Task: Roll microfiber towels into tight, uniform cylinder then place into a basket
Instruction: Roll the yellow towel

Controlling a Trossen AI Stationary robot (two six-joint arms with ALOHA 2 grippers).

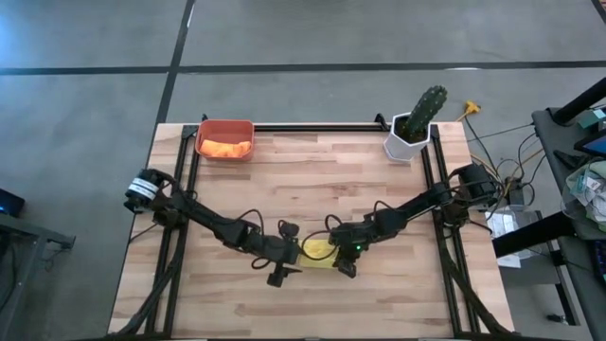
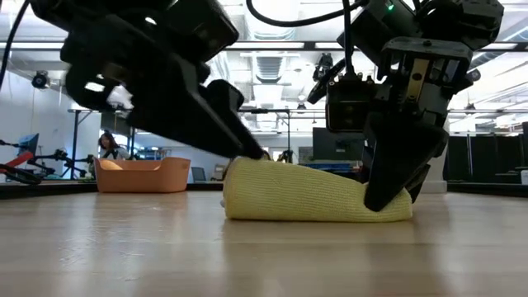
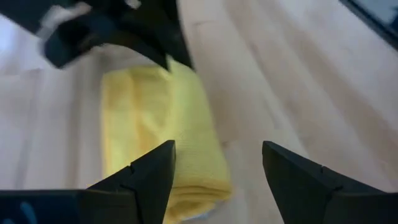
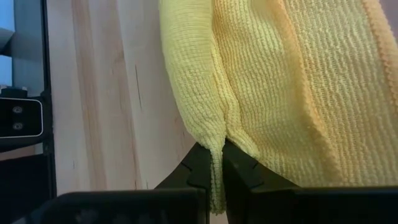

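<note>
Bright, even light falls from ceiling strip lamps [image 2: 280, 62] far back in the room, leaving only soft shadows on the wooden table [image 1: 312, 189]. From table height both arms read as dark silhouettes against that glow. The left wrist view is blurred throughout; the right wrist view shows the yellow towel [image 4: 292, 93] weave crisply, its near edge soft

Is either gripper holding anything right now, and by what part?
The right gripper pinches a fold at the edge of the rolled yellow towel. The left gripper is open, holding nothing.

Right pincer [image 2: 388, 198] hides yellow towel's [image 2: 313, 198] end.
</note>
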